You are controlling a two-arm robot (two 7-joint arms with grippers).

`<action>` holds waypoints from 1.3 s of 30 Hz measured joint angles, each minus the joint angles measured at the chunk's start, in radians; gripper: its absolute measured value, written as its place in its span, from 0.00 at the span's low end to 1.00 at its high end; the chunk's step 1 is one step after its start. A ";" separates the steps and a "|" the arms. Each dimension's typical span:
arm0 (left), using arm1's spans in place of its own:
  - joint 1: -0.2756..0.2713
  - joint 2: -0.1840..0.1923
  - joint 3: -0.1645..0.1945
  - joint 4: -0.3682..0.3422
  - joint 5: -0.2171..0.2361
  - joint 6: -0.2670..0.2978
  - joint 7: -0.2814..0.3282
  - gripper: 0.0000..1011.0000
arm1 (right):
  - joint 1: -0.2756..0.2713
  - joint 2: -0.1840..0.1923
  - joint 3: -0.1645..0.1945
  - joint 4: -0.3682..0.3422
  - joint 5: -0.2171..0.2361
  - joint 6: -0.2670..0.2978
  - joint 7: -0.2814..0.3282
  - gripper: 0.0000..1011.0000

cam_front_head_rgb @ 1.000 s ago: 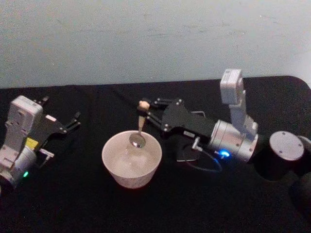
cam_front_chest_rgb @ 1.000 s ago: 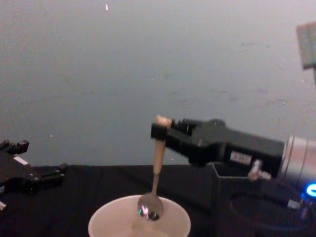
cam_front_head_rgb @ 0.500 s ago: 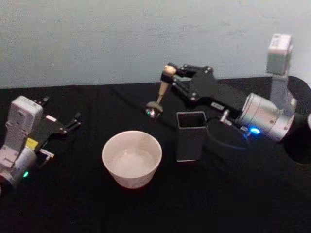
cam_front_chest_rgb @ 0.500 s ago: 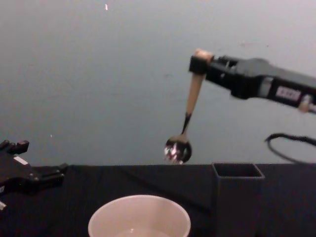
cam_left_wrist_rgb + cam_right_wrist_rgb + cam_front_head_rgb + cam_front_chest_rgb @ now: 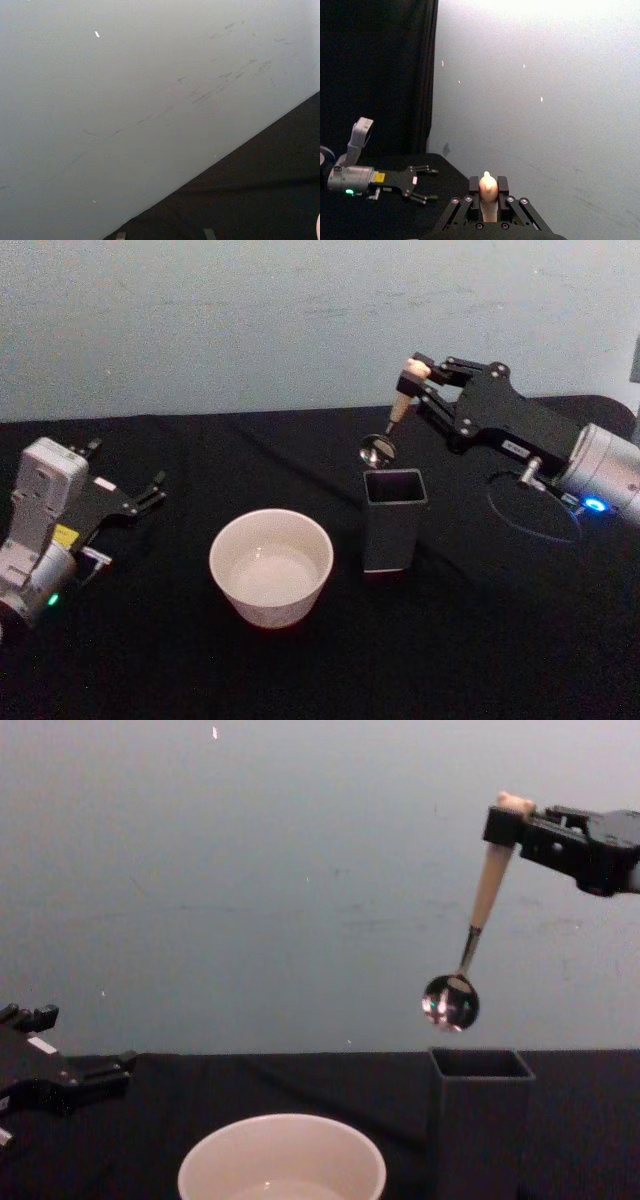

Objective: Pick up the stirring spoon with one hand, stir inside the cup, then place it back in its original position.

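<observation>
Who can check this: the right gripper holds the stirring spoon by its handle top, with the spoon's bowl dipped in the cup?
One slip. The right gripper holds the stirring spoon by its handle top, but the chest view shows its bowl in the air above the dark holder box, not in the cup.

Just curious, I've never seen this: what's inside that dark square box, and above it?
Above the holder box, the stirring spoon hangs bowl-down, held at its top in the fingers of the right gripper. Nothing pokes out of the box; its walls hide its dark depths.
</observation>
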 joint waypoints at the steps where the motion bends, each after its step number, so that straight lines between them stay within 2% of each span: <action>1: 0.000 0.000 0.000 0.000 0.000 0.000 0.000 0.99 | -0.007 0.008 0.004 -0.002 0.000 0.000 -0.001 0.20; 12: 0.000 0.000 0.000 0.000 0.000 0.000 0.000 0.99 | -0.029 0.025 0.006 0.002 -0.012 0.010 -0.010 0.20; 26: 0.000 0.000 0.000 0.000 0.000 0.000 0.000 0.99 | -0.038 0.023 -0.024 0.027 -0.005 0.063 -0.004 0.20; 32: 0.000 0.000 0.000 0.000 0.000 0.000 0.000 0.99 | -0.026 0.008 -0.050 0.078 -0.014 0.101 -0.019 0.20; 39: 0.000 0.000 0.000 0.000 0.000 0.000 0.000 0.99 | -0.014 -0.014 -0.064 0.124 -0.018 0.135 -0.039 0.20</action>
